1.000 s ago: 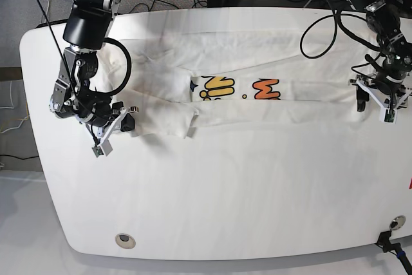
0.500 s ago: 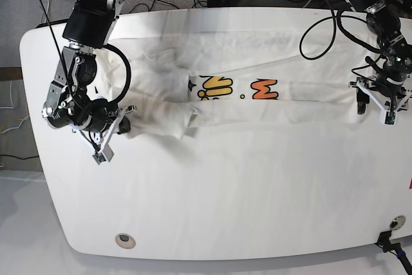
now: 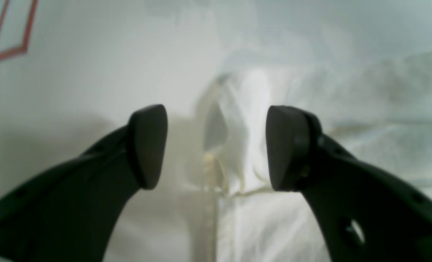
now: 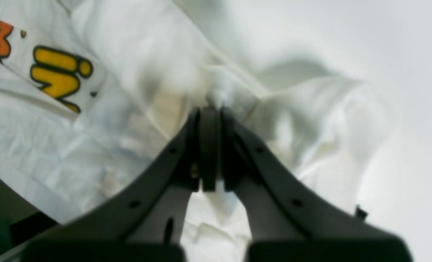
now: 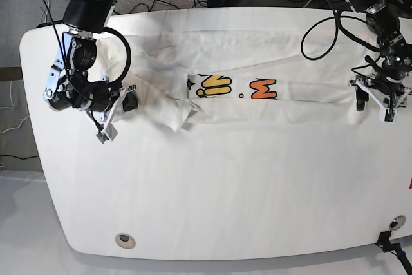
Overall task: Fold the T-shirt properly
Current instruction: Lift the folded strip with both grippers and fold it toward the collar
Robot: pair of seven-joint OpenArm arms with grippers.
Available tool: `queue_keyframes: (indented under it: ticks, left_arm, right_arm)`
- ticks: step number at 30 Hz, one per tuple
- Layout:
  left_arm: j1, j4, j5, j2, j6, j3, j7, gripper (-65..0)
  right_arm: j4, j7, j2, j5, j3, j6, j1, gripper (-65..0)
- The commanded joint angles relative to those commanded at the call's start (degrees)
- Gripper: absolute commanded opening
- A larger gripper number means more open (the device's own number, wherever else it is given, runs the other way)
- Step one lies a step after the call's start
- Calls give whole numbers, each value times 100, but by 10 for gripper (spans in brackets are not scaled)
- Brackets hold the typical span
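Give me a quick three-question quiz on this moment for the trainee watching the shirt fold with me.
1. True or false: the right tool is shut on the shirt.
2. Multiple choice: the left tool is A) shut on cloth, B) open with a shirt edge between its fingers, C) out of view.
3. Fill in: in the base view, the printed letters showing on the shirt are yellow and ____.

Key: 1 true; 2 B; 3 orange.
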Motion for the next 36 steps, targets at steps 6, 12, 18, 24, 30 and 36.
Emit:
queue_keyframes:
  ticks: [6,12,18,24,30,36]
  left_arm:
    - [-132,-35,-141,114,0,-18,9,-249]
    - [-738,-1011,-246,105,-26,-440,18,-249]
    - [-1020,-1644,-255,123,-35,-589,18,-249]
    - [-1055,-1899,-255,141,-44,-580,18,-249]
    - [-1055,-1899,-255,220,-44,-571,18,-283]
    - [-1055,-1890,-255,220,-44,-563,18,-613]
  right_arm:
    - [0,0,0,-9,0,0,-9,-650]
    - [0,0,-18,-9,-9,0,-9,-650]
    - [0,0,-9,-9,-9,0,0,-650]
    - [0,0,-18,-35,-9,0,26,-650]
    - [0,0,-26,-44,-18,0,35,-650]
    - [0,0,-26,-44,-18,0,35,-650]
